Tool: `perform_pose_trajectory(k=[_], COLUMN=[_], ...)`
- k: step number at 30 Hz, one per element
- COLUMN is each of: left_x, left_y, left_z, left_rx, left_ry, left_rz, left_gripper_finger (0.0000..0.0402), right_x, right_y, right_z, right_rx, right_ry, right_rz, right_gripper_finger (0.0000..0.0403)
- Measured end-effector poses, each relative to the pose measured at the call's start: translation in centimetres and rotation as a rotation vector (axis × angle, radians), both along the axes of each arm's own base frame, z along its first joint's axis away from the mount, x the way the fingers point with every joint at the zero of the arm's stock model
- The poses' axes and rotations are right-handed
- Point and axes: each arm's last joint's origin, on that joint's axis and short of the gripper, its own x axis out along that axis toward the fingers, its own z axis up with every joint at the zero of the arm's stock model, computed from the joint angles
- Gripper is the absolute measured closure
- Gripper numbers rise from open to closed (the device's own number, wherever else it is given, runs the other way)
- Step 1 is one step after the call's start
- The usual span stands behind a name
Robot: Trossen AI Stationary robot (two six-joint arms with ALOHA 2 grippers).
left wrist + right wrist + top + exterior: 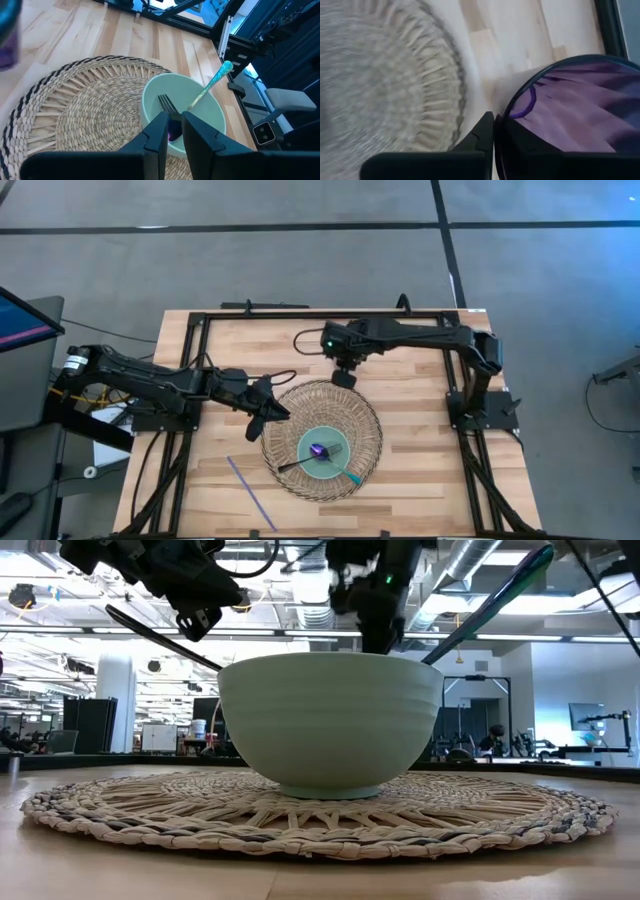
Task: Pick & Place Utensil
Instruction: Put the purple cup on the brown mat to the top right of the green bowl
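Observation:
A pale green bowl stands on a round woven mat. In it lie a dark fork and a teal-handled utensil with a purple head. The fork's handle and the teal handle lean on the rim, as the low view shows. My left gripper hangs over the mat's left edge, slightly open and empty; its wrist view looks past it at the fork's tines. My right gripper is shut over the mat's far edge, beside a purple round-rimmed thing. My right gripper's shut fingers stand right beside the dark rim of the purple thing. I cannot tell whether they touch it.
A thin purple stick lies on the wooden table near the front left, beside the mat. A black frame runs along the table's far, left and right sides. Bare wood shows left and right of the mat.

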Motion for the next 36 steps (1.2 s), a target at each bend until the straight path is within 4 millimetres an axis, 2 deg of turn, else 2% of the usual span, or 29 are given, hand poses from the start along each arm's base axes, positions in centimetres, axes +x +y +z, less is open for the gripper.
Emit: perform_pose_trajectory(k=[6, 13, 18, 26, 36], left_x=[0.0, 0.0, 0.0, 0.0, 0.0], left_y=[0.0, 0.0, 0.0, 0.0, 0.0], left_z=[0.0, 0.0, 0.0, 0.0, 0.0], left_rx=[0.0, 0.0, 0.0, 0.0, 0.0], left_ry=[0.0, -0.001, -0.001, -0.001, -0.001], left_rz=[0.0, 0.0, 0.0, 0.0, 0.0], left_gripper_finger=[0.0344, 0.0344, 0.0344, 0.0344, 0.0344], right_x=[-0.6, -0.8, -0.9, -1.0, -0.4], right_y=[4.6, 10.5, 13.2, 14.4, 13.2], right_z=[1.7, 1.5, 1.2, 1.1, 0.7], right_rx=[0.026, 0.073, 0.086, 0.084, 0.09], right_ry=[-0.03, -0.02, -0.016, -0.014, -0.019], right_rz=[0.043, 0.158, 0.192, 0.223, 0.166], right_gripper_finger=[0.0389, 0.0398, 0.0386, 0.0372, 0.0349])
